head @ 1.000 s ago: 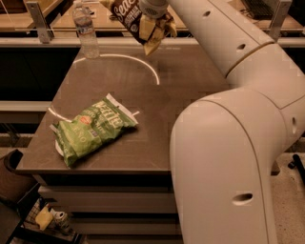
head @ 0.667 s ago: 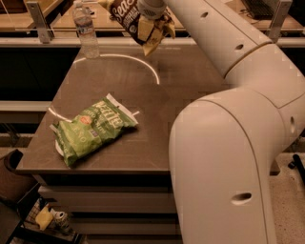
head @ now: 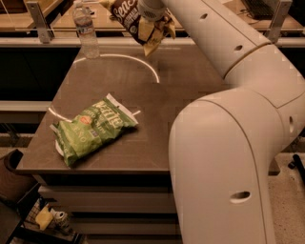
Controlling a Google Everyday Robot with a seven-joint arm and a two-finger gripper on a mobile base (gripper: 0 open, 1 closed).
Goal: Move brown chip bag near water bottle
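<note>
The brown chip bag [head: 135,21] hangs in the air at the top of the camera view, dark brown with cream-yellow edges and white lettering. My gripper [head: 151,10] is opening on the brown chip bag above the far side of the table. The water bottle [head: 86,31], clear and ribbed with a white cap, stands upright at the table's far left corner, to the left of the bag and lower. A gap of bare table lies between the bag and the bottle.
A green chip bag [head: 91,128] lies on the brown table [head: 190,81] near its front left. My white arm [head: 224,143] fills the right half of the view. A rail with metal posts [head: 38,19] runs behind the table. Clutter sits on the floor at lower left.
The brown chip bag and my gripper have barely moved. The green bag and the bottle have not moved.
</note>
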